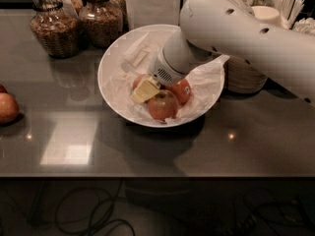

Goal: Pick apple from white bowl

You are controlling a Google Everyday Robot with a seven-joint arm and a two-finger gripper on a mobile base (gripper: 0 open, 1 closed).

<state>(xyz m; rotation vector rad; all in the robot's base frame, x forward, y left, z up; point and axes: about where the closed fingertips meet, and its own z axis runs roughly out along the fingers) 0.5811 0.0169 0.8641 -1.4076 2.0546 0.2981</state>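
The white bowl (110,90), wide and lined with crumpled white paper, stands mid-table. At its front lies the apple (163,105), red with a yellowish blush. A redder apple with a small white sticker (183,89) lies just behind it to the right. A third apple (138,79) peeks out on the left, mostly hidden. My gripper (145,90) is down inside the bowl, its yellowish tip right against the upper left of the front apple, between it and the hidden one. The thick white arm (246,33) reaches in from the upper right and covers the bowl's back right.
Two glass jars of snacks (54,31) (101,16) stand at the back left. A loose apple (7,107) lies at the table's left edge. Stacked beige paper bowls (243,75) and cups of utensils (285,4) stand at the right behind the arm.
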